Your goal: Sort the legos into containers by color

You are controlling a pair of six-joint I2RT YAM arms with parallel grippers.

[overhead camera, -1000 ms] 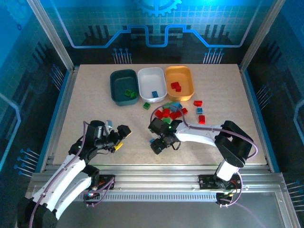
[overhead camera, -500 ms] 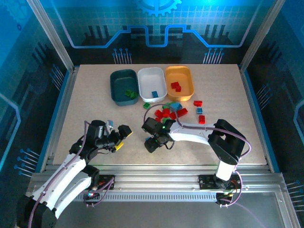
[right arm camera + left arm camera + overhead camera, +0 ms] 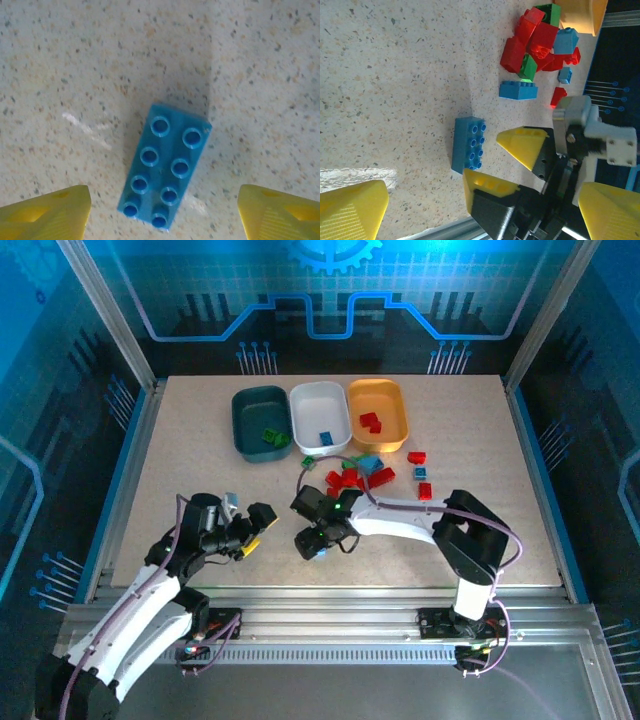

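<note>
A blue lego (image 3: 165, 170) with eight studs lies flat on the speckled table. My right gripper (image 3: 165, 212) hangs open over it, a yellow finger (image 3: 50, 210) on either side and neither touching. From the left wrist view the same blue lego (image 3: 469, 144) lies just beside the right gripper's fingertips (image 3: 522, 145). My left gripper (image 3: 255, 525) is open and empty, left of the right gripper (image 3: 310, 543). A pile of red, green and blue legos (image 3: 358, 476) lies in front of the trays. The teal tray (image 3: 240, 425) holds green ones, the white tray (image 3: 301, 410) a blue one, the orange tray (image 3: 398, 405) red ones.
Loose legos lie right of the pile: a red one (image 3: 417, 457), a small blue one (image 3: 421, 473) and another red one (image 3: 425, 491). A green one (image 3: 309, 462) sits below the white tray. Metal frame rails border the table.
My right gripper has moved slightly left, away from the pile, and now stands over the lone blue lego. The left arm has stayed still.
</note>
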